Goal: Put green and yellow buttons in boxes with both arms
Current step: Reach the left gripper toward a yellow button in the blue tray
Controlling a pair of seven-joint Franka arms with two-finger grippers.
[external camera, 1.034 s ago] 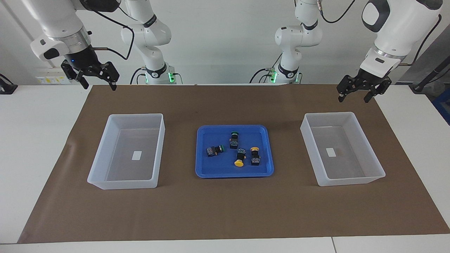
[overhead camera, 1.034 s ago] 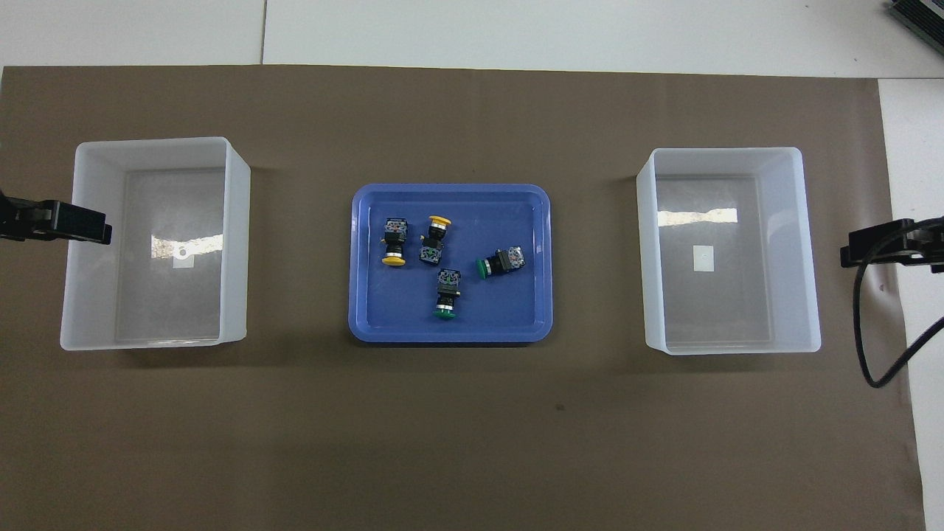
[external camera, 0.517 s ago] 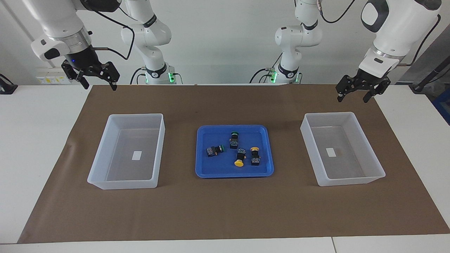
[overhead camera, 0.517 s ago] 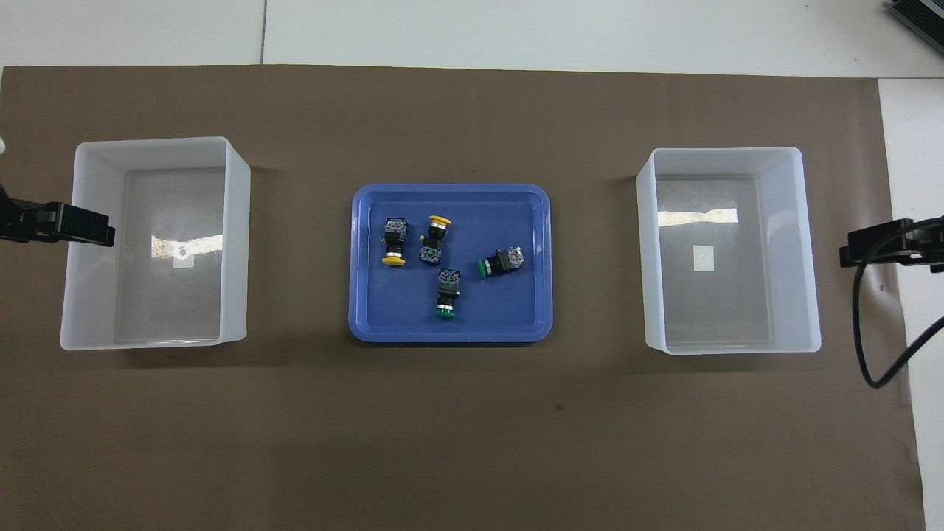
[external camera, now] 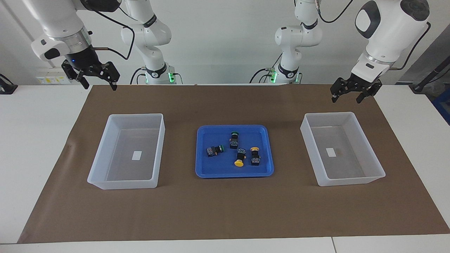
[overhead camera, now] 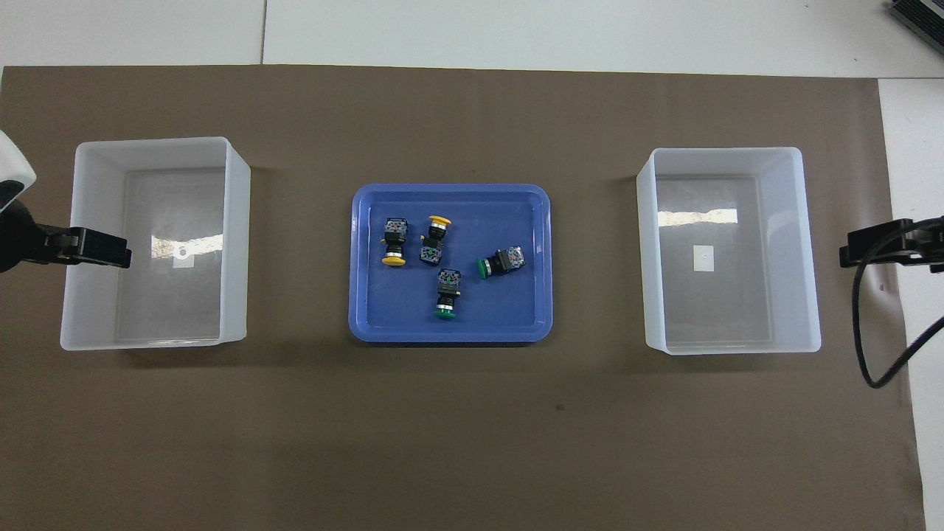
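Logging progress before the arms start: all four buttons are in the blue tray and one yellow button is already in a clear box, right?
Not quite. All four buttons, two green and two yellow, lie in the blue tray, but both clear boxes hold no button, as the overhead view shows.

Robotics lab: twin bench-mounted arms (external camera: 291, 42)

1. Clock read from the robots' end, 12 pointing away.
2. On the desk (overhead camera: 516, 29), a mat (overhead camera: 472, 442); at its middle, a tray (overhead camera: 450, 189).
3. At 9 o'clock from the tray, one box (overhead camera: 236, 243); at 3 o'clock, another box (overhead camera: 807, 243).
4. In the tray, four buttons (overhead camera: 446, 293): two side by side at 10 o'clock, one at 3, one at 6.
5. Left end effector (external camera: 346, 97) aloft by the 9 o'clock box, right end effector (external camera: 98, 84) aloft by the 3 o'clock box.
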